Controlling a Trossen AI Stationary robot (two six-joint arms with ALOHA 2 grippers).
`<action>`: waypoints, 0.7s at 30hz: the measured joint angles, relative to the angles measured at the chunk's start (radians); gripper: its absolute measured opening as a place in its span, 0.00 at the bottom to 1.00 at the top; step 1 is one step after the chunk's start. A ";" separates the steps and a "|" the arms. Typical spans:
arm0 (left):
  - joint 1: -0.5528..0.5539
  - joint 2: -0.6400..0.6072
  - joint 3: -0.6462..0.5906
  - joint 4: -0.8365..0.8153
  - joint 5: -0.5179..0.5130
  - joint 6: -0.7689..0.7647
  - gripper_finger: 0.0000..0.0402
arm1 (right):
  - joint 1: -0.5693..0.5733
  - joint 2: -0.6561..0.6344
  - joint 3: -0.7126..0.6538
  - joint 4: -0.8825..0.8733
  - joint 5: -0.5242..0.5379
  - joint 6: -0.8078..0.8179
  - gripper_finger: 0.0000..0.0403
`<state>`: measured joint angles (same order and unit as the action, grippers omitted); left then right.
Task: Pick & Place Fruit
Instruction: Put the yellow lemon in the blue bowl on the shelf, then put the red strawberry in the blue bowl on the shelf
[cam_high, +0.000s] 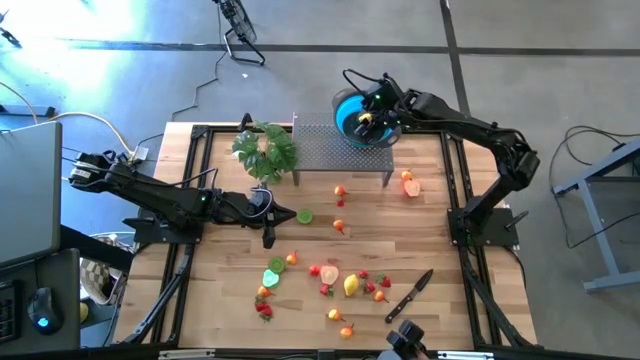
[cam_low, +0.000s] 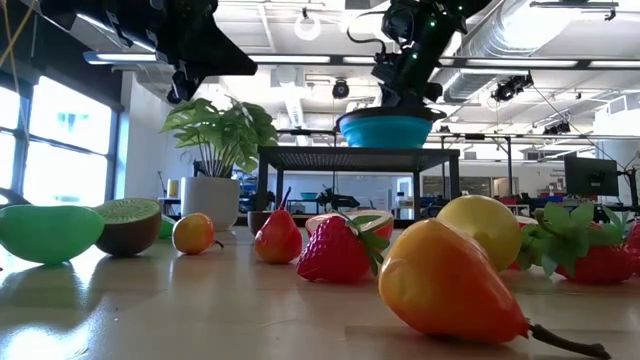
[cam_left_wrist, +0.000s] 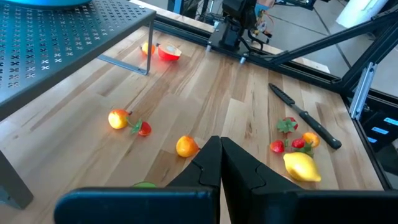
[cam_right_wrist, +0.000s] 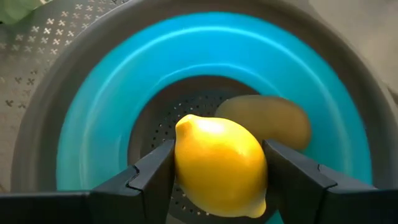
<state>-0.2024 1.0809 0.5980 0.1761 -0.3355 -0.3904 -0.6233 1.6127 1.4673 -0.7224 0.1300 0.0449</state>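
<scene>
We find a lemon (cam_right_wrist: 221, 165) clamped between the right gripper (cam_right_wrist: 219, 171) fingers, held approx. half open round it, directly over the blue bowl (cam_right_wrist: 93, 112). Bowl sits on the mesh shelf (cam_high: 330, 150) at the table's far edge. A brownish fruit (cam_right_wrist: 273, 118), prob. a kiwi, already lies in the bowl's bottom, just beyond the lemon.

Step in hand, in our judgement: release into bowl. Recommend lowering closer to the bottom before opening, and keeping centred, so the lemon doesn't bounce off the rim or roll out. Open fully, then lift straight up, clear of the rim.

Remaining fruit lies scattered on the table (cam_high: 420, 235): strawberries (cam_high: 325, 289), another lemon (cam_high: 350, 286), lime (cam_high: 304, 216), orange pieces. Much left to do.

Left gripper (cam_left_wrist: 220, 165) waits high over the table near the lime, fingers fully closed, holding nothing. Knife (cam_high: 410, 296) lies near the front edge, plant (cam_high: 266, 150) beside the shelf.
</scene>
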 joint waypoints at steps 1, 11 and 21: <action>0.000 0.000 0.000 0.000 0.000 0.000 0.00 | 0.002 0.000 0.000 0.001 -0.001 -0.014 0.53; 0.000 0.000 0.000 0.000 0.000 0.000 0.00 | 0.001 0.000 0.000 0.001 0.007 -0.017 0.59; 0.000 0.000 0.000 0.000 0.000 0.000 0.00 | 0.001 0.000 0.000 0.001 0.002 -0.016 0.56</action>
<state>-0.2024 1.0809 0.5980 0.1764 -0.3351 -0.3908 -0.6224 1.6123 1.4673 -0.7216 0.1318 0.0288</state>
